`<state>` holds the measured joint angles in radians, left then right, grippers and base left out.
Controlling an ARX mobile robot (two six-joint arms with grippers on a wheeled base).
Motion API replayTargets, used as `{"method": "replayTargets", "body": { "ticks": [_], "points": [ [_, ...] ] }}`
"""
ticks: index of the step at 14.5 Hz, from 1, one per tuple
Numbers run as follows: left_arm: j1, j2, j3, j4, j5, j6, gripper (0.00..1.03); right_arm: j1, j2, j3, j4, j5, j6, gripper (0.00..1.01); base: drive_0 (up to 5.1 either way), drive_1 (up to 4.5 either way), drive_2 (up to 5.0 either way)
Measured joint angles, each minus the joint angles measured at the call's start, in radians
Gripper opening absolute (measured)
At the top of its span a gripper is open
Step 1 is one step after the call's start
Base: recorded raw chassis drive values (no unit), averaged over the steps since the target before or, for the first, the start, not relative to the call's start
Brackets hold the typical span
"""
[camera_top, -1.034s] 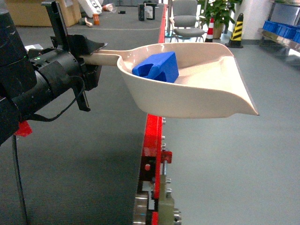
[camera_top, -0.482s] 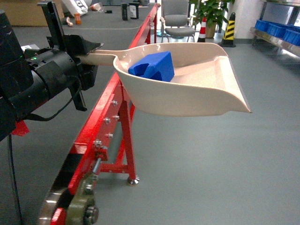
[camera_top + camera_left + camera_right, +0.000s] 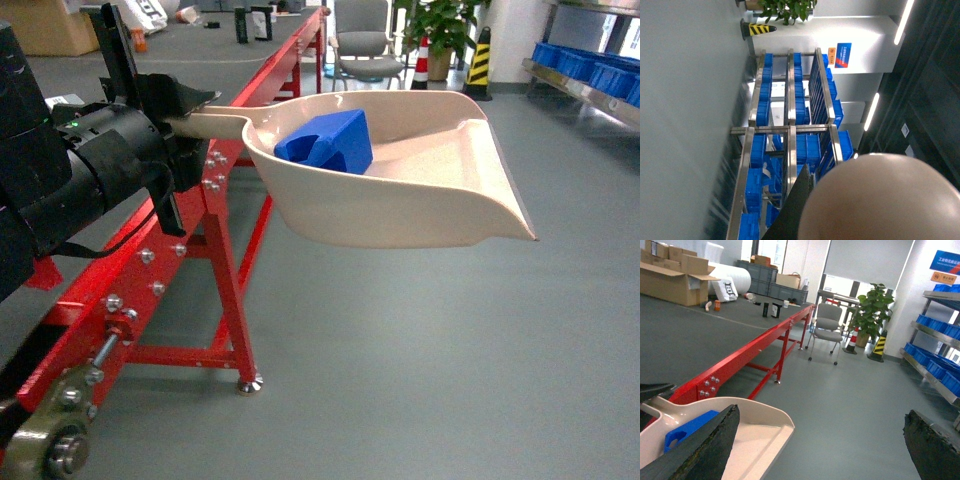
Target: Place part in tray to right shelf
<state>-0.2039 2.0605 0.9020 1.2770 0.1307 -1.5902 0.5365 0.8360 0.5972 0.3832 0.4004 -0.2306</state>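
Head view: left gripper [image 3: 185, 120], frame left, clamps handle of cream-beige plastic dustpan-shaped tray [image 3: 420, 200]; small bright-blue jerrycan-shaped part [image 3: 328, 142] lies inside. Right-wrist view alone shows right gripper [image 3: 822, 450] spread wide, empty. Left-wrist view: steel rack with blue crates [image 3: 790, 125].

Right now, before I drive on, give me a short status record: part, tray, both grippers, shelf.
part: small bright-blue plastic jerrycan-shaped block, lying inside the tray near its handle end
tray: cream-beige plastic dustpan-shaped scoop, held in the air roughly level, open lip to the right
left gripper: shut on the tray's handle
right gripper: open, holding nothing
shelf: stainless-steel rack with blue crates, far right across the grey floor, not reached
nearby: red-framed conveyor below and left of the tray
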Motion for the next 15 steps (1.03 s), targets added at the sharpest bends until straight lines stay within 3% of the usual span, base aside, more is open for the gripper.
{"method": "replayTargets", "body": {
  "ticks": [15],
  "points": [
    [0.0,0.0,0.0,0.003,0.0,0.0,0.12,0.0,0.0,0.0,0.0,0.0,0.0,0.98,4.9,-2.73,-2.1]
  ]
}}
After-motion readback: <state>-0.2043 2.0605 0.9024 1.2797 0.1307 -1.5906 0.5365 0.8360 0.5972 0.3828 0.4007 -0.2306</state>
